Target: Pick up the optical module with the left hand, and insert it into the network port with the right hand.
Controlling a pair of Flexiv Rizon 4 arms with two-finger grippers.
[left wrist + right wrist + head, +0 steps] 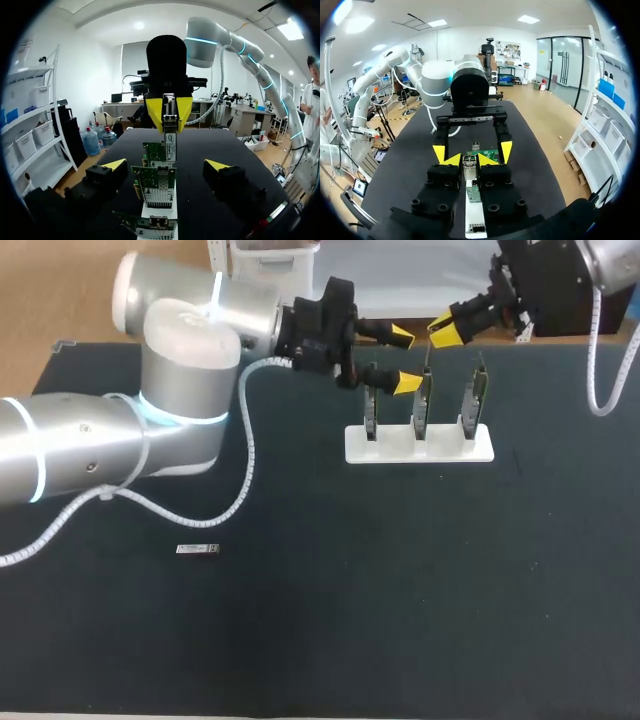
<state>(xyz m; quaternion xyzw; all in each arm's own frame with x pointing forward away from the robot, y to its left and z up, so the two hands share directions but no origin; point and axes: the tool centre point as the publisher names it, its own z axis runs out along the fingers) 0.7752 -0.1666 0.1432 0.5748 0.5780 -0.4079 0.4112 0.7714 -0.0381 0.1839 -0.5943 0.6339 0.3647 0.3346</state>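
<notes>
The optical module (170, 141) hangs upright, long axis pointing down. It sits just above the white stand (400, 447), over what looks like its middle card (423, 400), and your right gripper (469, 160) has it clamped, so I judge the port lies straight below. Your left gripper (402, 360) hovers at the stand's left end, fingers spread wide around the card row, holding nothing. A spare module (197, 549) lies on the dark table (400, 590), well left of the stand.

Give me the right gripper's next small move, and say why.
Likely lower the right gripper slightly: it is shut on the optical module, held upright just above a network card in the white stand, not yet seated.
</notes>
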